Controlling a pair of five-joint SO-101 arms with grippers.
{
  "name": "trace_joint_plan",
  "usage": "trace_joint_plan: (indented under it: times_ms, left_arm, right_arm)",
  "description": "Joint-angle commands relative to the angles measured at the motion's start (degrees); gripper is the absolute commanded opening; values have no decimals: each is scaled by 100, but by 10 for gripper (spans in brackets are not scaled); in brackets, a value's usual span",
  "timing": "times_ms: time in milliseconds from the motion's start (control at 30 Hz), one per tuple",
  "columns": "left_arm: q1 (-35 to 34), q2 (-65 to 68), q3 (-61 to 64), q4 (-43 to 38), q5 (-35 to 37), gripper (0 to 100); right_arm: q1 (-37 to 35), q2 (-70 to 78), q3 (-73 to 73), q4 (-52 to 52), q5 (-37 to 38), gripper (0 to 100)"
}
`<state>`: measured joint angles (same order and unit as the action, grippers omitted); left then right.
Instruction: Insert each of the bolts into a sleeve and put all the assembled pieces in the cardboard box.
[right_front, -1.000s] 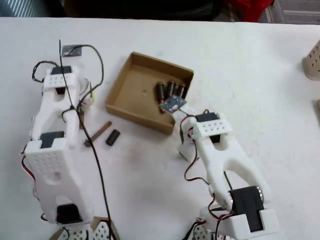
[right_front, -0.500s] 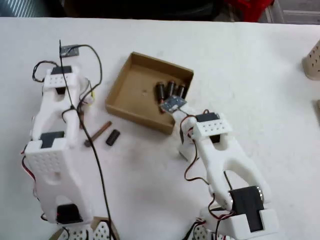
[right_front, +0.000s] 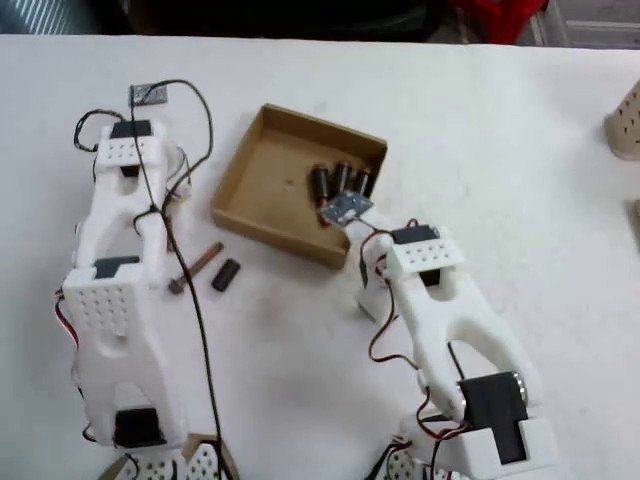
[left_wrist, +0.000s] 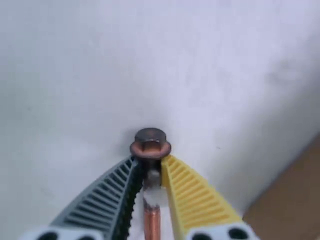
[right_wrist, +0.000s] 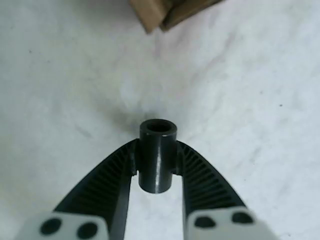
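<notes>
My left gripper (left_wrist: 150, 165), one finger grey and one yellow, is shut on a copper bolt (left_wrist: 150, 145) just below its hex head, close over the white table. My right gripper (right_wrist: 157, 148), with black fingers, is shut on a black sleeve (right_wrist: 158, 155) held with its open bore in sight. The cardboard box (right_front: 265, 170) sits between the two arms, with three assembled pieces (right_front: 340, 180) lying side by side against its far right wall. A second copper bolt (right_front: 197, 267) and a loose black sleeve (right_front: 226, 274) lie on the table in front of the box.
A corner of the box (right_wrist: 165, 10) is just beyond the right gripper, and its edge (left_wrist: 290, 200) lies beside the left one. Black cables (right_front: 190, 300) trail over the left arm. A beige object (right_front: 625, 125) stands at the table's right edge.
The left arm has stretched farther up the table with the bolt in its gripper. The right arm has not moved.
</notes>
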<state>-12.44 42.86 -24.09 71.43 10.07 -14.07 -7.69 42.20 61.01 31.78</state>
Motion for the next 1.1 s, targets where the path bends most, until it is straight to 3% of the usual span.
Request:
trace_joint_plan:
  times_ms: [0,100,367,567,1000,1067]
  left_arm:
    - [92,-4,-255,9,18,21]
    - [92,-4,-255,9,18,21]
    - [75,4,-246,0,0,25]
    - [31,4,-264,290,44,103]
    - [66,4,-273,404,141,96]
    - [66,13,-273,360,123,54]
  right_arm:
    - [-48,-295,-18,-31,-53,17]
    - [-48,-303,-44,-31,-413,17]
    - [-48,-303,-44,-40,-448,17]
    - [-48,-303,-44,-40,-431,17]
    - [-48,-303,-62,-48,-422,17]
    - [-48,-303,-62,-48,-422,17]
